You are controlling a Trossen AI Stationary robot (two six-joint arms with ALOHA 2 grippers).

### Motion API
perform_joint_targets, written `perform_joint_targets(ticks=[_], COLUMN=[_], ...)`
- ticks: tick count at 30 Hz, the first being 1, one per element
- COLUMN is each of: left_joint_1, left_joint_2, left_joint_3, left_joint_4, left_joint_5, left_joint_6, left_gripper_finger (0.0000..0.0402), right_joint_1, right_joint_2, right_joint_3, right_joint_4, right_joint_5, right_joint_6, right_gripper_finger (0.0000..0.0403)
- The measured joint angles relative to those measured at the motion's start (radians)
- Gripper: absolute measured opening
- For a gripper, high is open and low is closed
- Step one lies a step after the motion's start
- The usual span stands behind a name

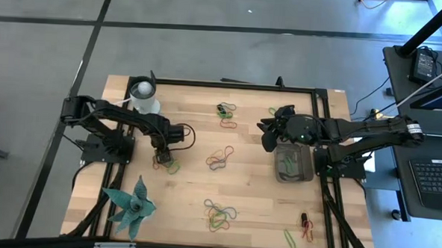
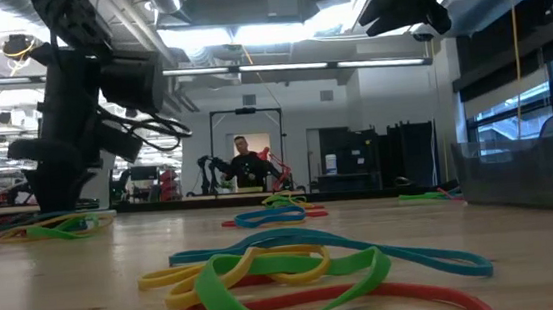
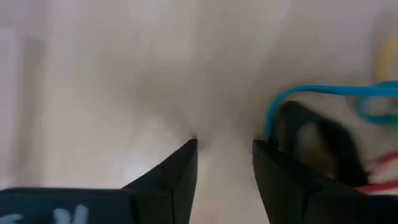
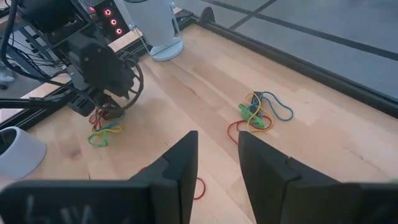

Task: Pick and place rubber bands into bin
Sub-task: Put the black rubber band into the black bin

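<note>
- Nearest the low camera lies a tangle of rubber bands (image 2: pixel 297 274), green, yellow, red and blue loops flat on the wooden table (image 1: pixel 255 193); more small clumps are scattered across the boards, well apart from one another.
- One clump (image 1: pixel 167 164) sits directly under the left gripper (image 1: pixel 162 159), which points straight down at the table's left part. Its fingers (image 3: pixel 177 177) stand a little apart, tips at the wood, with a blue loop just beside one; nothing is pinched between them, so I judge it is lined up to close on a band.
- Beyond, the bin (image 1: pixel 292 161) rests by the right edge, a few bands already inside.
- High above the table, just past the bin's far left corner, hovers the right gripper (image 1: pixel 271 135), fingers parted and empty, probably waiting.
</note>
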Motion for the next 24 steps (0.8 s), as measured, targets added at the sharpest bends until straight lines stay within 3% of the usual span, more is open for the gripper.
perform_joint_targets(ticks=[4, 7, 18, 24], left_joint_1=[0.001, 0.002, 0.001, 0.001], left_joint_2=[0.0, 0.0, -0.002, -0.003], left_joint_3=[0.0, 0.0, 0.091, 0.133], left_joint_4=[-0.008, -0.02, -0.154, -0.162], left_joint_5=[-0.141, -0.18, -0.12, 0.025], left_joint_6=[-0.054, -0.083, -0.066, -0.043], left_gripper_finger=[0.0134, 0.0124, 0.0091, 0.0094], right_joint_1=[0.0, 0.0, 0.0, 0.0], right_joint_2=[0.0, 0.0, 0.0, 0.0], right_joint_3=[0.0, 0.0, 0.0, 0.0], right_joint_4=[0.0, 0.0, 0.0, 0.0], right_joint_5=[0.0, 0.0, 0.0, 0.0], right_joint_6=[-0.001, -0.002, -0.002, -0.001], right_gripper_finger=[0.0119, 0.0119, 0.0119, 0.0119])
